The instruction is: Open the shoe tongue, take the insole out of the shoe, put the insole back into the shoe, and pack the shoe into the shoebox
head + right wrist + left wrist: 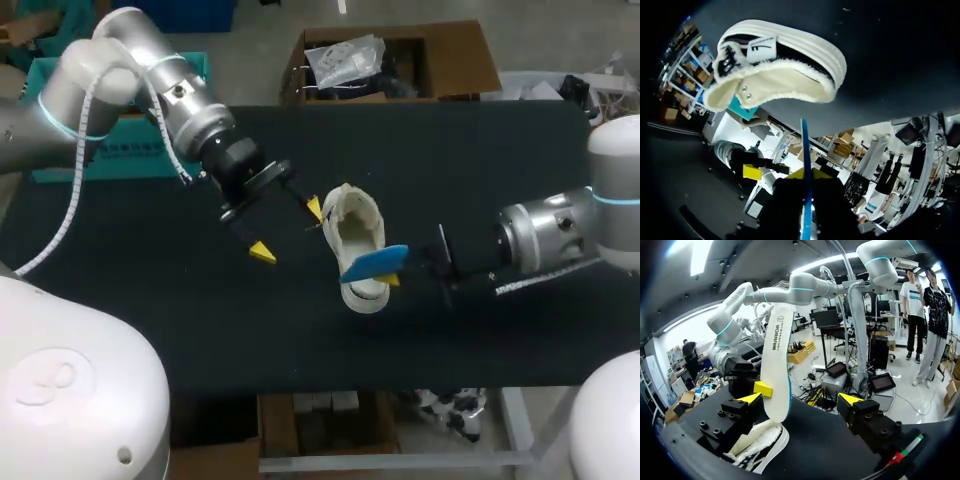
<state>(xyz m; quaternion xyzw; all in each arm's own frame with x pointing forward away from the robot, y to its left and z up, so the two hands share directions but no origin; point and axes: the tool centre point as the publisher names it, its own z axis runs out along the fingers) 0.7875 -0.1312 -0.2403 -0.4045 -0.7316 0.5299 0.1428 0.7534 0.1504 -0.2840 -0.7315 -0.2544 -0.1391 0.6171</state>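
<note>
Though over shoe (352,222), insole (375,263) mid-table

Soft overhead light in the head view; the black table (130,300) swallows shadows, and the white robot shells (70,390) in both lower corners glare. In the left wrist view ceiling lamps (695,252) blaze above the insole (777,365). The right wrist view is dim around the shoe (780,65).

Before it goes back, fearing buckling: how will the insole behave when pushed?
Probably fairly stiff: the insole stands straight, held by the right gripper near one end. Edge-on it looks thin, so it may flex against the shoe.
</note>
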